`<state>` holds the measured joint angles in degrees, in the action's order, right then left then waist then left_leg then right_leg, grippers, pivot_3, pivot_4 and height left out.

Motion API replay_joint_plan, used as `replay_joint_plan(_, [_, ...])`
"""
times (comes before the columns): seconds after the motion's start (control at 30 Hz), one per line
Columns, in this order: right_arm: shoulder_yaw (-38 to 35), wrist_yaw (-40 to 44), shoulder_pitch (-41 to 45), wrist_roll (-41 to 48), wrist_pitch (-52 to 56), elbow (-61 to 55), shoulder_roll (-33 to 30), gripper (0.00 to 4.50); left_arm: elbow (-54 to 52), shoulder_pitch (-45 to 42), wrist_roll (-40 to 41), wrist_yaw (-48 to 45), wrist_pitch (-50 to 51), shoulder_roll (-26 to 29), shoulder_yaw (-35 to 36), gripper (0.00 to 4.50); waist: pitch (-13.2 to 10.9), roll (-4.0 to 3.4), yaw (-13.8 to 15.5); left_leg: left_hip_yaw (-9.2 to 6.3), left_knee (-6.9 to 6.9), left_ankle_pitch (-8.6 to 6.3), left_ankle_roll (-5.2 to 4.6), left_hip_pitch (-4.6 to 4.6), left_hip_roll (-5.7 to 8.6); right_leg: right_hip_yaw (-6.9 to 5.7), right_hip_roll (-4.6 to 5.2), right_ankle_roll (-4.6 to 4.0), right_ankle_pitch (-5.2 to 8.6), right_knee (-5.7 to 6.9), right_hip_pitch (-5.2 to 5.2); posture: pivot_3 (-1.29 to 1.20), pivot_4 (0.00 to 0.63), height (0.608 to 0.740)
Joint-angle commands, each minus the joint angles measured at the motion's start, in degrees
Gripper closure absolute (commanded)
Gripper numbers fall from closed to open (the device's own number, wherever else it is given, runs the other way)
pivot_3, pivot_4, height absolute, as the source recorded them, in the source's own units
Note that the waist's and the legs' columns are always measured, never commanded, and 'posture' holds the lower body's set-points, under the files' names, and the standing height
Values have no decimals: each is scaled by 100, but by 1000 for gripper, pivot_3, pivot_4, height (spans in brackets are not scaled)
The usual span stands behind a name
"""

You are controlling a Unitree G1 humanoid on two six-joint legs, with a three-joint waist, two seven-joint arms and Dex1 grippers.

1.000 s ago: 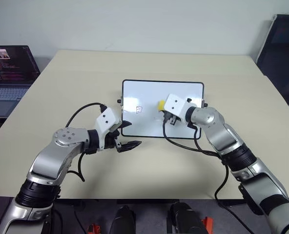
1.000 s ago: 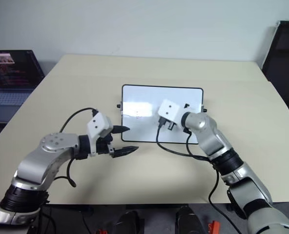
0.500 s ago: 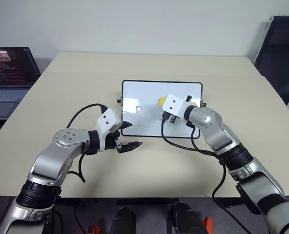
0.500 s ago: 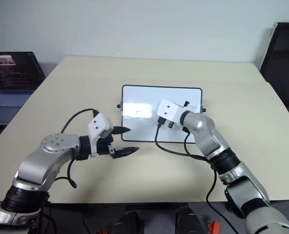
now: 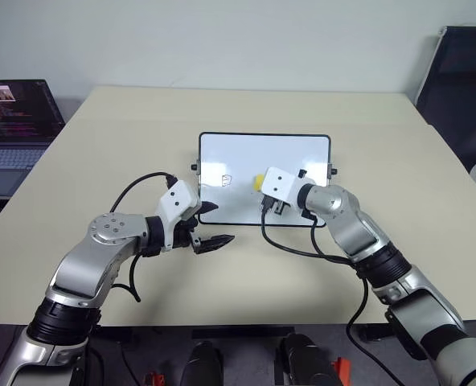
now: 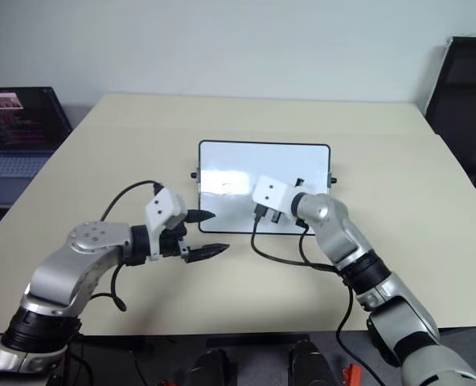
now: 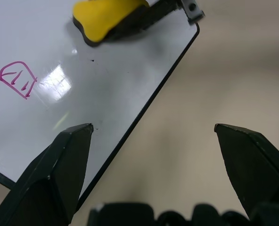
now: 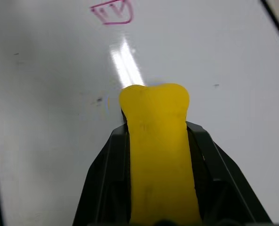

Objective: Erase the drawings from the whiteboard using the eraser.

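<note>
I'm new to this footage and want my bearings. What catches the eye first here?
The yellow eraser, clamped in the right gripper over the middle of the whiteboard, stands out. Toward the board's left side sits one small red drawing. The left gripper hovers open at the board's near left corner, one finger over the board, one over the table.

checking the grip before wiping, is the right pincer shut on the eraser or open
Shut on it: in the right wrist view the black fingers pinch both sides of the yellow eraser, held over the whiteboard.
</note>
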<state>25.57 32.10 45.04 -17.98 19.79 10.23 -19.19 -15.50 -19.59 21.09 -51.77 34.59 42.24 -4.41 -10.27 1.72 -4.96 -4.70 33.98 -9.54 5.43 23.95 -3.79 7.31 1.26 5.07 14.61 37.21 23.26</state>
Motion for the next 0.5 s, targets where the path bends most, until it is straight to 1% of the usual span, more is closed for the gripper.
replay_joint_plan(0.03, [-127, -81, 120, -136, 69, 177, 2, 3350, -235, -13, 37, 31, -40, -35, 63, 0, 0, 0, -1, 0, -2, 0, 0, 3, 0, 0, 0, 1, 0, -1, 1, 0, 150, 740])
replay_joint_plan(0.27, [181, 921, -295, -38, 555, -395, -366, 3354, -235, -1, 29, 29, -37, -43, 73, 0, 0, 1, 28, 0, -2, 0, 0, 3, 0, 0, 0, 3, 3, -5, -2, 0, 150, 740])
replay_joint_plan(0.33, [213, 1092, -384, -34, 616, -575, -420, 3354, -226, -3, 27, 27, -41, -47, 71, 0, 1, 1, 23, 0, -2, 0, 0, 3, 0, 0, 0, 3, 3, -6, -3, 0, 150, 740])
replay_joint_plan(0.4, [142, 1001, -405, -88, 603, -649, -398, 3354, -210, -8, 23, 26, -46, -52, 69, 0, 0, 0, 16, 0, -2, 0, 0, 1, 0, 0, 0, 3, 3, -4, -2, 0, 150, 740])
replay_joint_plan(0.5, [-244, 617, -341, 47, 563, -704, -205, 3355, -158, -9, 29, 41, -49, -60, 106, 0, 0, 0, 15, 0, -2, 0, 0, 1, 0, 0, 0, 3, 3, -3, 0, 0, 150, 740])
